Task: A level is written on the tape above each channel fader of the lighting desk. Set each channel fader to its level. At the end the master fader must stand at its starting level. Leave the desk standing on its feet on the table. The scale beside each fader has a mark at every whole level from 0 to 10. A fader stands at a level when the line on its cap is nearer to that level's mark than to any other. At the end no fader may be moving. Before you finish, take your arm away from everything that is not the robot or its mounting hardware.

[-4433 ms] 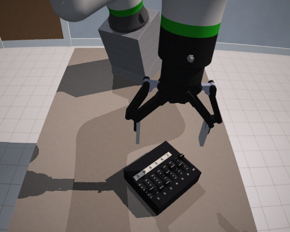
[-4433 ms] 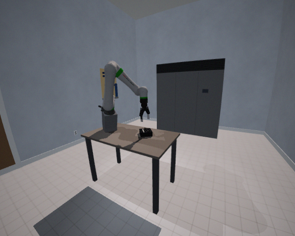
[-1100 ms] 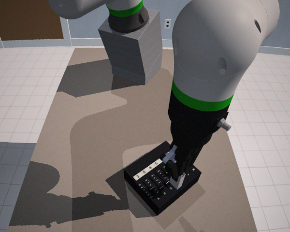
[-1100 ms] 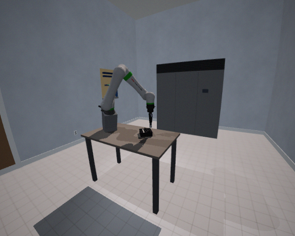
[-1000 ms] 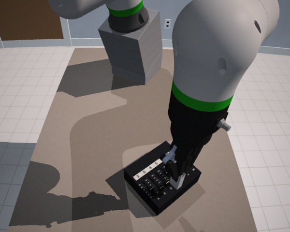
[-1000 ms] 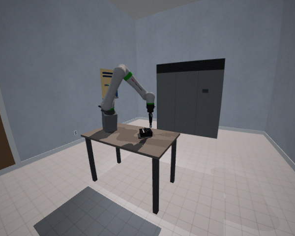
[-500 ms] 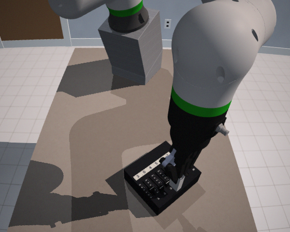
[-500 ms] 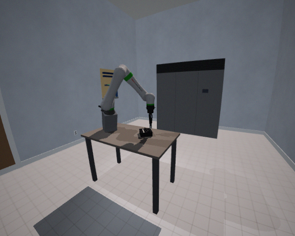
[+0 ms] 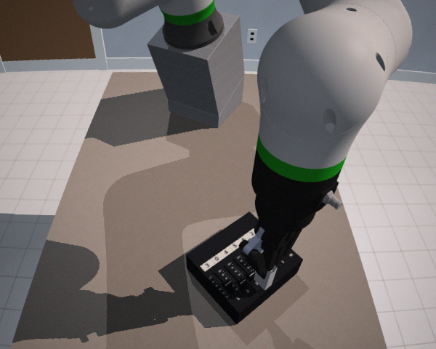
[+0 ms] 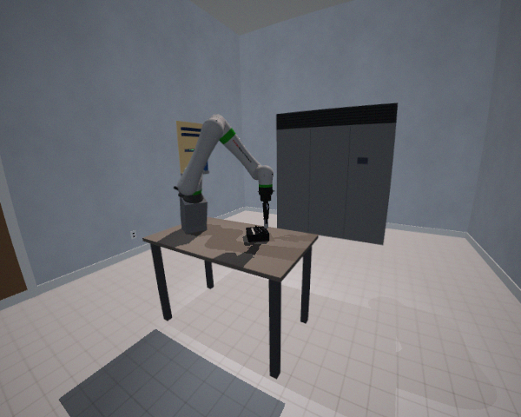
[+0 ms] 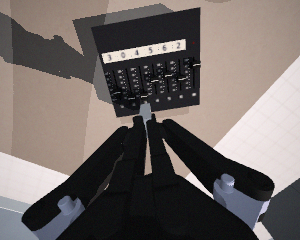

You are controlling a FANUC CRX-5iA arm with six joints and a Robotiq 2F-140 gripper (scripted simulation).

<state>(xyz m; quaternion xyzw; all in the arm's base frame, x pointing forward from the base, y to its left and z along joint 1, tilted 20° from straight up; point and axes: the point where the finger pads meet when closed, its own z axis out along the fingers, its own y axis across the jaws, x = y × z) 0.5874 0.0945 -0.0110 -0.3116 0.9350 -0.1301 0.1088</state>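
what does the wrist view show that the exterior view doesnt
Only the wrist view shows the tape reading 3 0 4 5 6 2, the fader caps at differing heights, and the shut gripper at the desk's near edge. Only the exterior view shows the table legs, grey cabinet and whole arm. Both show the lighting desk on the table.

The black gripper (image 11: 146,116), fingers pressed together, points at the black lighting desk (image 11: 190,30) on the tan bench (image 11: 250,60).

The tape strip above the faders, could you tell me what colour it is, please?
White with dark digits, clearest in the wrist view: tape strip.
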